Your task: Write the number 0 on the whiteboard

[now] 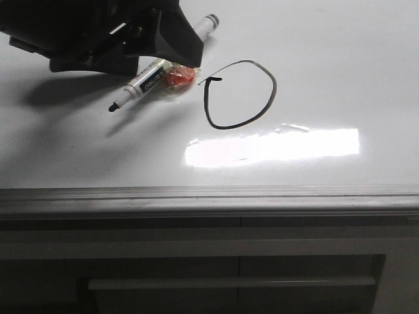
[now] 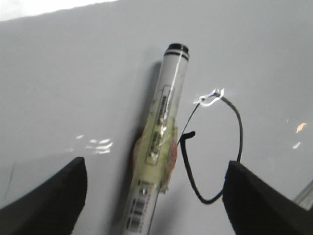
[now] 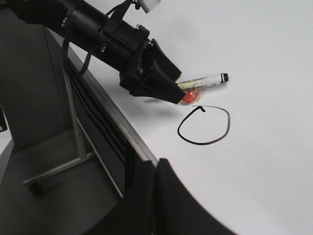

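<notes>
The number 0 [image 1: 273,91] is a thin black loop on the glossy whiteboard [image 1: 340,59], just beyond a bright light reflection. A white marker [image 1: 147,82] with an orange-red lump taped under it rests propped on that lump on the board left of the loop, uncapped tip toward the front left. My left gripper [image 1: 157,52] hovers over the marker, open. In the left wrist view the marker [image 2: 164,132] lies between the spread fingers [image 2: 54,196], untouched, with the 0 [image 2: 241,137] beside it. My right gripper [image 3: 157,166] is shut and empty by the board's edge, and sees the 0 [image 3: 228,120] and marker [image 3: 208,80].
The grey metal edge rail [image 1: 209,196] runs along the board's front, with a drawer front and handle [image 1: 229,282] below. In the right wrist view the left arm [image 3: 112,39] reaches over the board, and a metal stand frame [image 3: 58,169] stands on the floor.
</notes>
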`<control>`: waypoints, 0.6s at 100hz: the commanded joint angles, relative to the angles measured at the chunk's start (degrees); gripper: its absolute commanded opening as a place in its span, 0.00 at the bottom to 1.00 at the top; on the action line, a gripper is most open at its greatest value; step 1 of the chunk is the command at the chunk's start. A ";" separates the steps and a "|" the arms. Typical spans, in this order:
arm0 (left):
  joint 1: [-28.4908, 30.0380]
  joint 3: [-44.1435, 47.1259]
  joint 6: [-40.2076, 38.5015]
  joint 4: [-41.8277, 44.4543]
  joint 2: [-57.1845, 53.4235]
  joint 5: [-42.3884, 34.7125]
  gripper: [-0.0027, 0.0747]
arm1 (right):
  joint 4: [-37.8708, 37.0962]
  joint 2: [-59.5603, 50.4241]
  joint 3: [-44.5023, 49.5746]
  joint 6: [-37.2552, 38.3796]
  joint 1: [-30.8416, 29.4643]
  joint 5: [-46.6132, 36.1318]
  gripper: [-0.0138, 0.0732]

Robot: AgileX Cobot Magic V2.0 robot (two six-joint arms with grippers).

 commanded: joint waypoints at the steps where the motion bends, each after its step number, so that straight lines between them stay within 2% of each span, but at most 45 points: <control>1: -1.54 -0.72 -0.54 -0.80 -5.56 -0.37 0.72 | -4.71 0.13 -0.72 0.14 -0.02 -5.48 0.08; 12: -3.93 -0.72 -0.54 -0.80 -14.35 2.09 0.64 | -9.89 0.13 1.78 0.14 -0.02 -11.14 0.08; 19: -5.08 -0.72 0.10 0.58 -20.28 4.80 0.55 | -16.15 0.13 4.14 3.24 -0.02 -14.32 0.08; 33: -5.71 0.29 0.20 8.41 -31.50 13.36 0.30 | -33.07 0.13 9.77 20.10 -0.02 -15.01 0.08; 45: -5.71 3.52 0.20 13.21 -40.38 18.78 0.01 | -43.50 0.13 14.44 36.33 -0.02 -13.99 0.08; 52: -5.71 6.17 0.20 14.73 -44.82 19.13 0.01 | -47.69 0.13 16.69 42.89 -0.02 -13.85 0.08; 60: -5.71 8.94 0.20 15.01 -48.96 19.03 0.01 | -49.18 0.13 18.23 46.00 -0.02 -13.28 0.08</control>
